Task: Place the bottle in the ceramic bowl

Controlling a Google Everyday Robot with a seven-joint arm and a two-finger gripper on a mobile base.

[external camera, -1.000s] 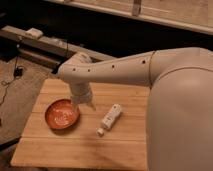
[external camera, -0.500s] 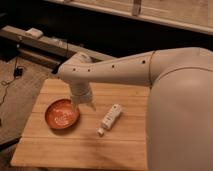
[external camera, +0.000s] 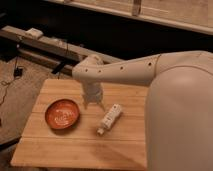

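Bottle [external camera: 110, 119] lies flat just beside claw [external camera: 93, 106] (spread, empty); ceramic bowl [external camera: 62, 114] on claw's other side.

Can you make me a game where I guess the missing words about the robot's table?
1. The bottle lies on its ____ on the wooden table.
2. The ceramic bowl has ____ in it.
3. The gripper hangs above the table, between the bowl and the ____.

Missing words: side; nothing; bottle.
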